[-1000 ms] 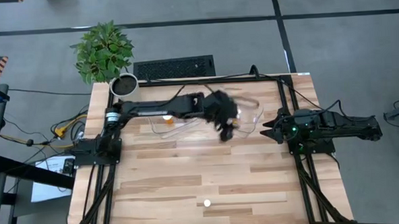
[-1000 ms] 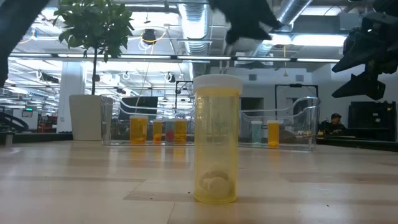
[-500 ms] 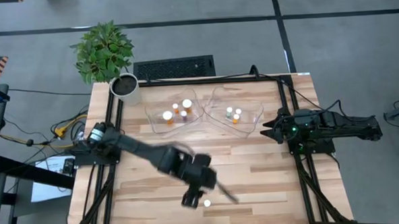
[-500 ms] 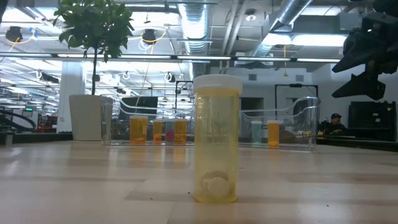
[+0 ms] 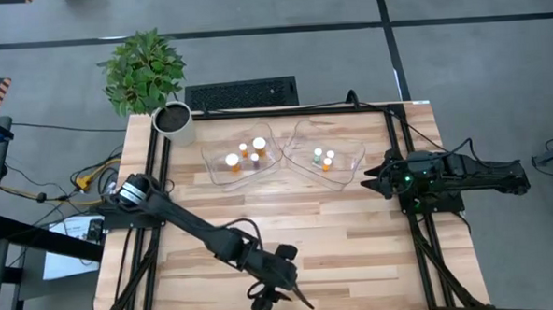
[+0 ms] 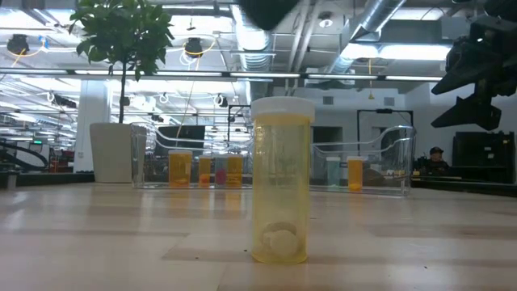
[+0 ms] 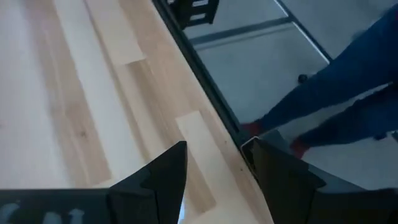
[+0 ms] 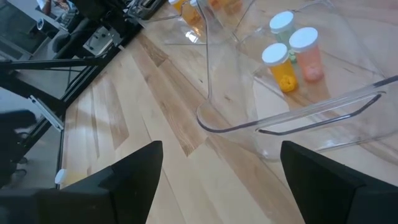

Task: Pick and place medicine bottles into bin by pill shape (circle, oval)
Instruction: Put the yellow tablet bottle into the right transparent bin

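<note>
Amber plastic, capped in white: the last loose medicine bottle (image 6: pixel 281 179) stands upright on the pale wooden table (image 5: pixel 374 253), near its front edge, with a few small pills at the bottom. Its long axis is vertical. From above the bottle is hidden, because the left gripper (image 5: pixel 280 284) hangs directly over that spot at the end of the outstretched left arm. That is the relation the pick turns on: the bottle lies straight below the hand, but the hand is tilted, so I judge it must first be turned and lined up to bring the fingers to either side of the cap.

Seen from its own wrist, the left gripper's dark fingers (image 7: pixel 163 176) stand apart with only bare wood between them; it holds nothing.

Two clear plastic bins (image 5: pixel 300 163) sit side by side near the table's back edge, well apart from the bottle, each already holding capped bottles.

Parked at the table's right edge, the right gripper (image 5: pixel 373 177) has spread, empty fingers and is far from the loose bottle, so the left arm is the nearer one.
</note>
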Available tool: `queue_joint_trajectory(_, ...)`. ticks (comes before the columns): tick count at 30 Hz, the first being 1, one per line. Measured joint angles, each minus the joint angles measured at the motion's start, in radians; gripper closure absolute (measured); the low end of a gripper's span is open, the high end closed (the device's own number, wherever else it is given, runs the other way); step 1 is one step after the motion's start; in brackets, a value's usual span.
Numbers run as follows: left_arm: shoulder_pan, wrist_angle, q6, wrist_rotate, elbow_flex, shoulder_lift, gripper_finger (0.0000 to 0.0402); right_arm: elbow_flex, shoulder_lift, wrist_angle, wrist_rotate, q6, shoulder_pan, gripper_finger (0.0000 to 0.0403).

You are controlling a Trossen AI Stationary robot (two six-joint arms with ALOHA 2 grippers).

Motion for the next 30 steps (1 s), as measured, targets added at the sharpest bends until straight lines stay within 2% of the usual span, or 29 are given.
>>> queue_joint_trajectory(5,0.0,0.196,0.021,-0.08,-0.157,0.0,0.0225,0.0,0.0,0.0,0.0,0.0,0.0,0.0069)
queue_joint_trajectory(9,0.001,0.238,0.029,-0.146,-0.232,0.002,0.0222,0.0,0.0,0.0,0.0,0.0,0.0,0.0069)
queue_joint_trajectory(20,-0.005,0.26,0.014,-0.134,-0.248,0.006,0.0146,0.0,0.0,0.0,0.0,0.0,0.0,0.0069)
queue_joint_trajectory(30,-0.008,0.262,0.028,-0.181,-0.247,0.032,0.0139,0.0,0.0,0.0,0.0,0.0,0.0,0.0069)
